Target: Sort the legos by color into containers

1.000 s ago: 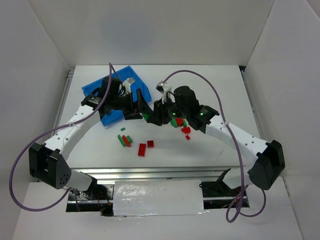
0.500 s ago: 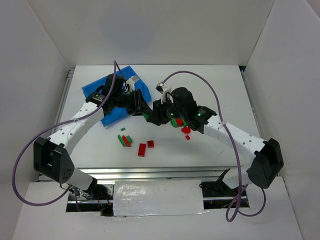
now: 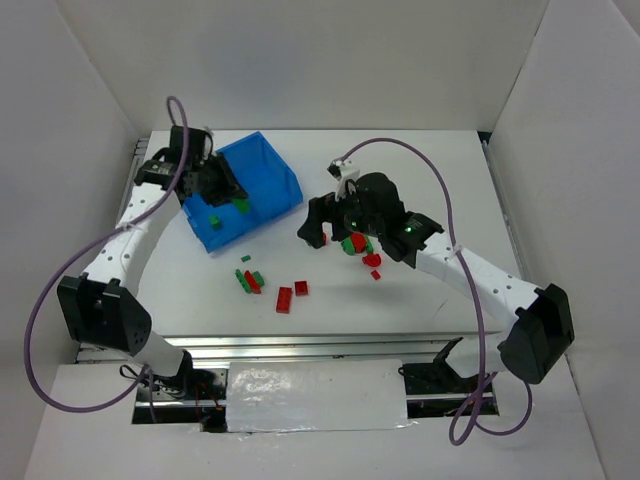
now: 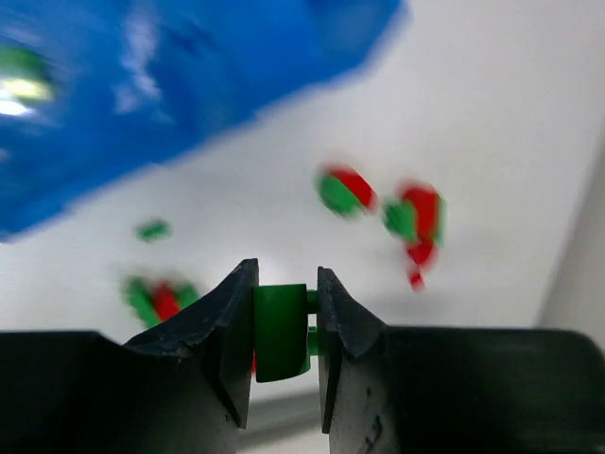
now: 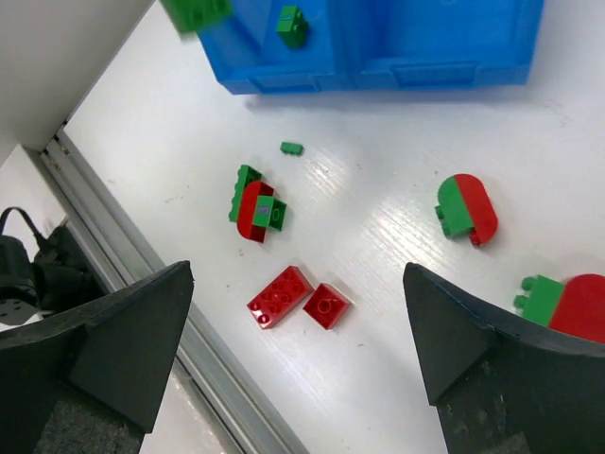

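Your left gripper [image 4: 284, 284] is clamped on a green brick [image 4: 281, 333] at the blue bin [image 3: 272, 172]. Your right gripper [image 5: 298, 293] stands wide apart beside the bin, above scattered legos [image 5: 278, 297].

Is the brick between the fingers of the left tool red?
No, the left wrist view shows the left tool shut on a green brick.

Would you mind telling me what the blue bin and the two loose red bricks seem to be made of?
Blue bin: likely moulded plastic, glossy, with sheen on its smooth walls. Red bricks: probably hard plastic, slightly shiny, with crisp moulded studs on top.
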